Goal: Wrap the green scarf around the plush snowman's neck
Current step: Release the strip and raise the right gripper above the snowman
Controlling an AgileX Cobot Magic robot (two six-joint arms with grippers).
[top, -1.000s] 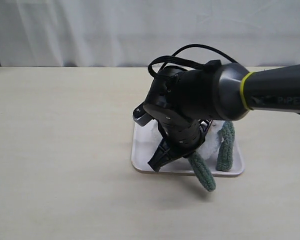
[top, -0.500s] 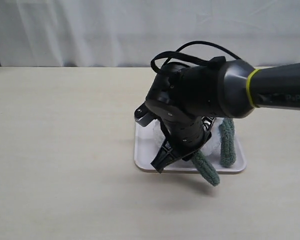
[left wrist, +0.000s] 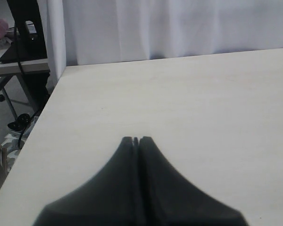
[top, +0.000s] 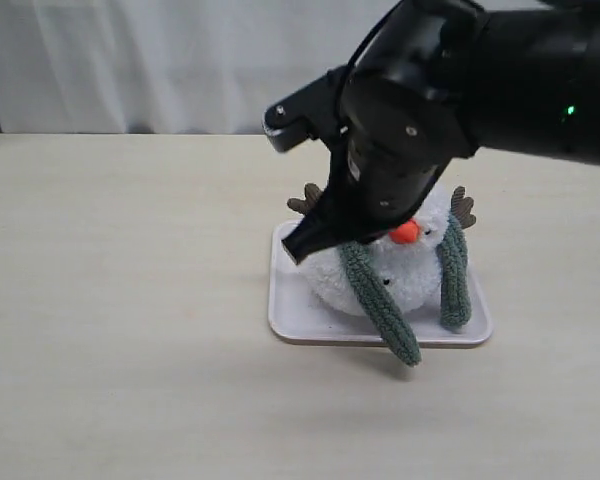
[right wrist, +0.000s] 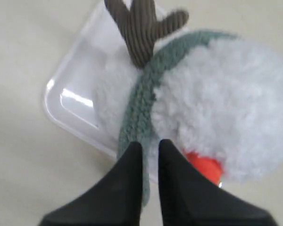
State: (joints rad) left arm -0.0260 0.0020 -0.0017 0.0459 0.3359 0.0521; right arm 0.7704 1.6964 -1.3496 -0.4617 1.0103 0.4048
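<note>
The plush snowman (top: 410, 275) lies on a white tray (top: 290, 322), orange nose (top: 405, 232) facing the camera. The green scarf (top: 375, 295) is draped over its neck, one end hanging past the tray's front edge, the other end (top: 452, 275) down the right side. My right gripper (top: 294, 248) hovers above the snowman's left side, slightly open, with nothing between its fingers. From the right wrist the scarf (right wrist: 144, 99) runs along the crease under a brown twig arm (right wrist: 139, 28), just beyond the gripper (right wrist: 150, 145). My left gripper (left wrist: 136, 140) is shut over bare table.
The tray (right wrist: 73, 94) sits mid-table on a pale wooden top. A white curtain (top: 130, 60) hangs behind the table. In the left wrist view the table's left edge (left wrist: 47, 108) drops off beside a dark stand (left wrist: 23, 37).
The right arm has risen from low over the tray, uncovering the snowman. Its jaws have let go of the scarf end, which now hangs over the tray's front edge.
</note>
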